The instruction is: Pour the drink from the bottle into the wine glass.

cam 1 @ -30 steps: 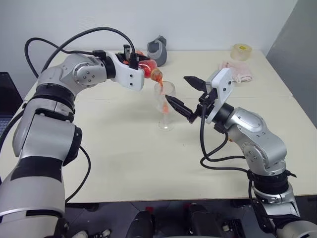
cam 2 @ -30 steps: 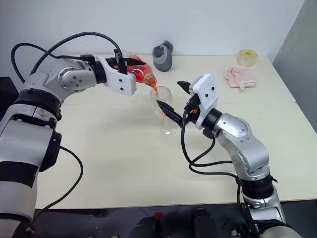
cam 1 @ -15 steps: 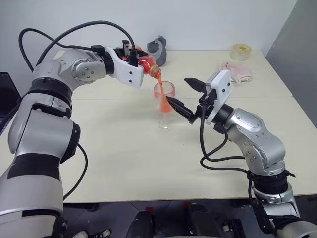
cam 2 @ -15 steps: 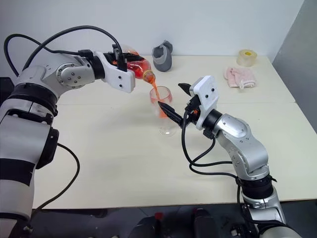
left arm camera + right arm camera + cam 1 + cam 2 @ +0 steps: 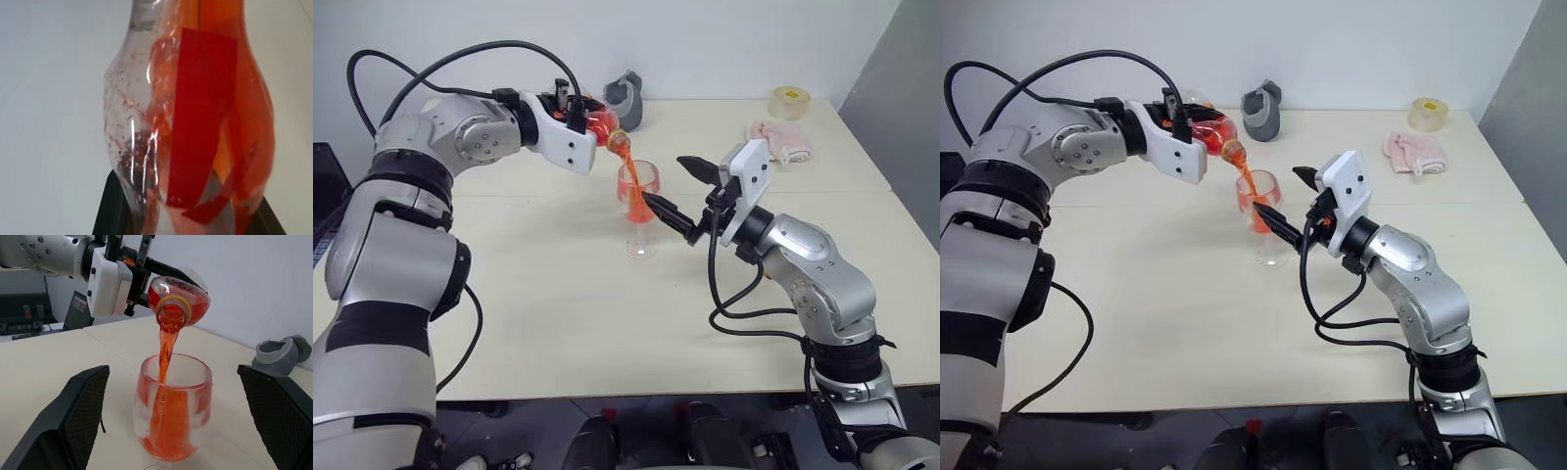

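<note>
Right wrist view: left claw (image 5: pixel 146 271) pinches tilted bottle (image 5: pixel 178 296) over wine glass (image 5: pixel 173 406); right claw (image 5: pixel 682 193) spread.

bottle (image 5: pixel 604 125) tipped above the wine glass (image 5: pixel 639 196) mid-table, left gripper (image 5: pixel 576 110) on its left, right gripper (image 5: pixel 683 193) just right of the glass, tape roll (image 5: pixel 789 102) far right corner

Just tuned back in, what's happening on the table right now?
The left gripper is shut on the bottle, tipped mouth-down above the wine glass, and the drink is running in a red stream into the bowl, which is already well filled. The glass stands on the table. The right gripper is open, its fingers just to the right of the glass without touching it. At the far edge lie a grey object, a roll of tape and a pink cloth.
</note>
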Available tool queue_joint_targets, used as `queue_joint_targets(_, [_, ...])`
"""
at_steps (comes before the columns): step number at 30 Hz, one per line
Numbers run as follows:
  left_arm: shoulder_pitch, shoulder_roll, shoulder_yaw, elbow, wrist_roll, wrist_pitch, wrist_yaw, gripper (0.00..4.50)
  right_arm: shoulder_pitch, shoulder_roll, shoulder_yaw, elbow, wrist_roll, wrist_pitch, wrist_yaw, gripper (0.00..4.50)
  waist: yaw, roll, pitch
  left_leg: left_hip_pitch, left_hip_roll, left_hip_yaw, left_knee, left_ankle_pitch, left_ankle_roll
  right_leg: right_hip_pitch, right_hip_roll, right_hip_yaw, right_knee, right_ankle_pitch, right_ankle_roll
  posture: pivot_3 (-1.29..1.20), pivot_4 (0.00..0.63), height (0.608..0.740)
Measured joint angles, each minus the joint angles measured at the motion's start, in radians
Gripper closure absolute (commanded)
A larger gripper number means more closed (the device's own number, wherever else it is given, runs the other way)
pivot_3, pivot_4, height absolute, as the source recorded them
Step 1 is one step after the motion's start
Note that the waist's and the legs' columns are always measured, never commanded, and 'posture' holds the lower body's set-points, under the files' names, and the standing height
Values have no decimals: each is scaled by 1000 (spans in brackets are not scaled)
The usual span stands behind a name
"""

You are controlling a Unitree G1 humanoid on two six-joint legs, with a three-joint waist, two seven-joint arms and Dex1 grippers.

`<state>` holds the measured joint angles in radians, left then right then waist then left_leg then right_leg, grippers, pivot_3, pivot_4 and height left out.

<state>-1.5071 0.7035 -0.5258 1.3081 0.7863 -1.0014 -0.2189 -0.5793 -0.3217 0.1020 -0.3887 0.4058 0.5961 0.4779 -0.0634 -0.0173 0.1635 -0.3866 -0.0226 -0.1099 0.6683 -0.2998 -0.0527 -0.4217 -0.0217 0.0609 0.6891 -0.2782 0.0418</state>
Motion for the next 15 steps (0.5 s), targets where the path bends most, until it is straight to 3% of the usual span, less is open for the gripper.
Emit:
queue_joint_targets(9, [0, -2, 9, 7, -21, 12, -19, 3604, -1, -1, 0, 2, 0, 0, 1, 0, 0, 0, 0, 0, 0, 0, 0, 0, 0, 0, 0, 0, 0, 0, 0, 0, 150, 740])
queue_joint_targets(15, [12, -43, 97, 24, -151, 33, -167, 3604, -1, -7, -1, 2, 0, 0, 1, 0, 0, 0, 0, 0, 0, 0, 2, 0, 0, 0, 0, 0, 1, 0, 0, 0, 150, 740])
